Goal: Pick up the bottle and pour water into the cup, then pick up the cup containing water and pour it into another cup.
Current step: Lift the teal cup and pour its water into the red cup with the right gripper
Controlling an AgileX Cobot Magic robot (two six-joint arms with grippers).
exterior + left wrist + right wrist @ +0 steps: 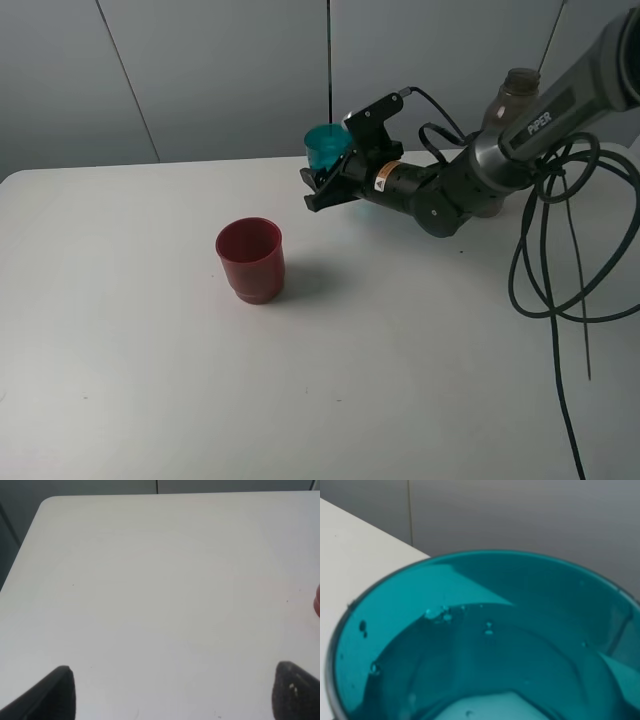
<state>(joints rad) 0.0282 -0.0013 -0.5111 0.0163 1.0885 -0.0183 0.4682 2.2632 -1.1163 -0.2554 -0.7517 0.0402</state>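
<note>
My right gripper is shut on the teal cup and holds it above the table, behind and to the right of the dark red cup. The right wrist view is filled by the teal cup, with water and droplets inside. The red cup stands upright and alone on the white table. The grey-brown bottle stands at the back right, mostly hidden behind my right arm. My left gripper is open and empty over bare table; a sliver of the red cup shows at that view's edge.
Black cables loop down from the right arm over the table's right side. A grey wall stands behind the table's far edge. The left arm is out of the exterior high view.
</note>
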